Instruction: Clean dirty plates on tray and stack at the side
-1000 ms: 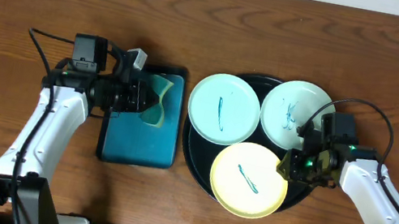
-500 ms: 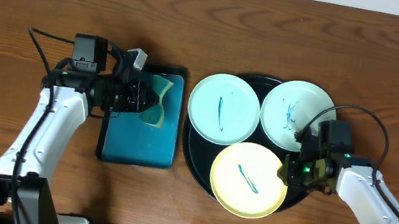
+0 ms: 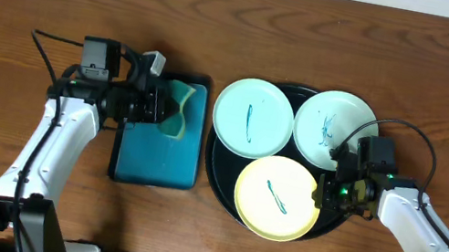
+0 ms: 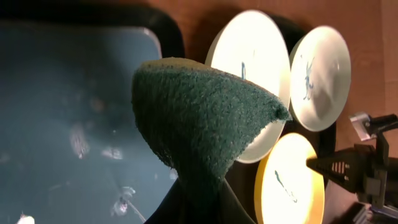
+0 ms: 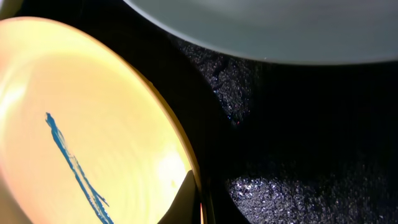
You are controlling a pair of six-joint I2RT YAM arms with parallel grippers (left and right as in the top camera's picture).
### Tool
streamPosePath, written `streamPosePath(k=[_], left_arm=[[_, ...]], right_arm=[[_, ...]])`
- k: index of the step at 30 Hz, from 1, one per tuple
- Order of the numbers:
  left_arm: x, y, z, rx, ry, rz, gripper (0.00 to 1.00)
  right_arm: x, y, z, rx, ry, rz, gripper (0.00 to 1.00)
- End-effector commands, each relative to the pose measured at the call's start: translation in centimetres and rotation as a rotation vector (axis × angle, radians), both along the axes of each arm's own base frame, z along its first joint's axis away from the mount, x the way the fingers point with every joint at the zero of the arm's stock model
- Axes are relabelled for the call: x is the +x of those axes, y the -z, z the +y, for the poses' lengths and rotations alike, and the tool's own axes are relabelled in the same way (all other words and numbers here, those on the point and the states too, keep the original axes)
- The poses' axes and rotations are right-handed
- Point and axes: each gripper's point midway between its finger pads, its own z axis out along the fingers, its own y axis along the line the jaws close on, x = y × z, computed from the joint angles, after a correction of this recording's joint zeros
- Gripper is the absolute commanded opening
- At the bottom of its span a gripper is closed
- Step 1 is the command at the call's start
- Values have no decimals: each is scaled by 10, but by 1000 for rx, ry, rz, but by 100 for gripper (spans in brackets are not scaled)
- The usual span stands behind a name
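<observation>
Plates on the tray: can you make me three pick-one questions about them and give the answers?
1. Where is the yellow plate? A. on the black tray B. on the bare wood C. on a shelf
2. How many plates have a blue scribble? A. one B. two C. three
3. The left gripper is: A. empty and open B. shut on a green sponge C. holding a plate
Answers: 1 A, it sits inside the tray's rim. 2 C, the yellow one, the mint plate and the white plate each show one. 3 B, its fingers pinch the sponge.
</observation>
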Motion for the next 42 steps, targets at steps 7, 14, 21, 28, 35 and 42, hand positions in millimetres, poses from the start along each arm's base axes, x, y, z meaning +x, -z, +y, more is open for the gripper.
streamPosePath(k=[7,14,21,28,35,42], left_arm=[[28,-30,14,74,-64,-196,8],[36,-75,23,122,-105,-374,7],[30,-105,23,122,-110,-466,8],[27,-113,23,122,-111,-491,7],[27,-113,23,122,-111,-491,8],[27,-113,23,122,-111,-491,8]], right_arm=[[-3,4,0,-11,-8,6,1],[-1,4,0,-11,-8,1,1],[-1,4,0,-11,-8,1,1],[-1,4,0,-11,-8,2,1],[-1,4,0,-11,-8,2,1],[-1,4,0,-11,-7,2,1]])
